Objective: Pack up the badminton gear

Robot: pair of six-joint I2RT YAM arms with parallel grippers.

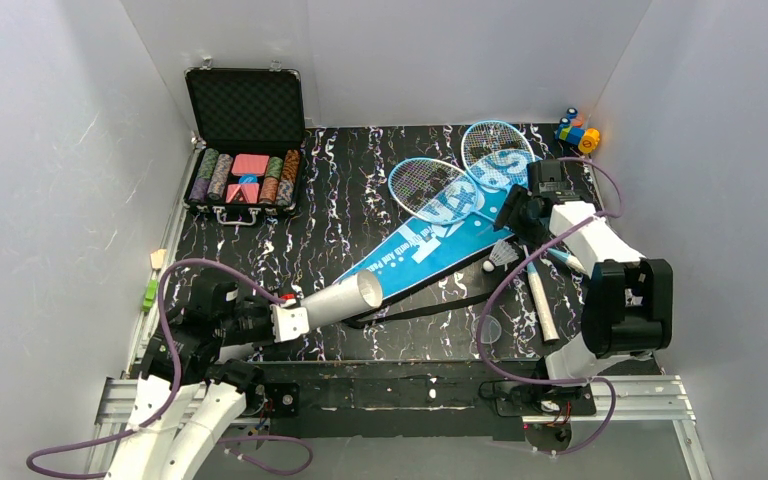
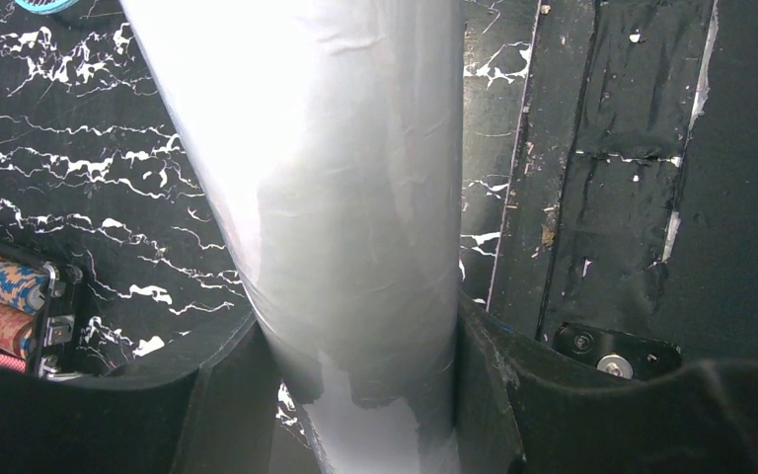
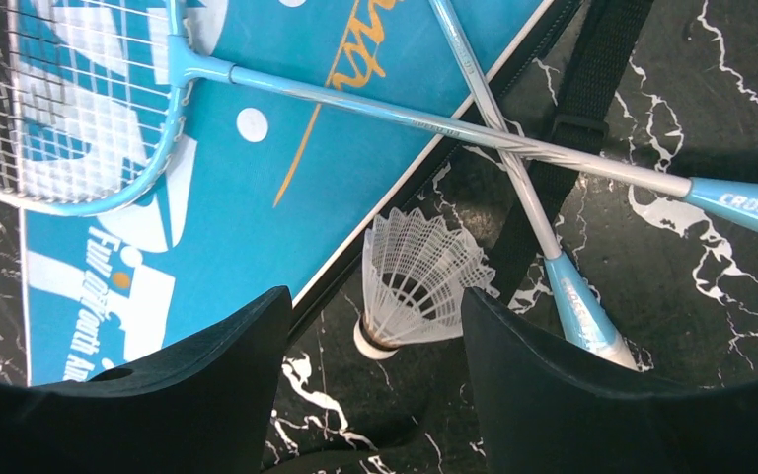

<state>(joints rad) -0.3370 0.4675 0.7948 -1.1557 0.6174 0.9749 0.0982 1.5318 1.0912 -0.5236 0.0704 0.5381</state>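
My left gripper (image 1: 292,322) is shut on the long white tube (image 1: 345,300), held well above the table with its open end pointing at the blue "SPORT" bag (image 1: 430,245). In the left wrist view the tube (image 2: 326,197) fills the gap between the jaws of the left gripper (image 2: 355,341). Two blue-framed rackets (image 1: 428,185) (image 1: 495,150) lie crossed on the bag. My right gripper (image 1: 512,218) is open above a white shuttlecock (image 1: 503,258). In the right wrist view the shuttlecock (image 3: 415,281) lies on the table just beyond the right gripper (image 3: 373,306), beside the racket shafts (image 3: 513,163).
The open black case of poker chips (image 1: 245,150) stands at the back left. Coloured toy blocks (image 1: 577,130) sit in the back right corner. The bag's black strap (image 1: 415,313) trails across the table front. A small clear round cap (image 1: 490,330) lies near the right arm's base.
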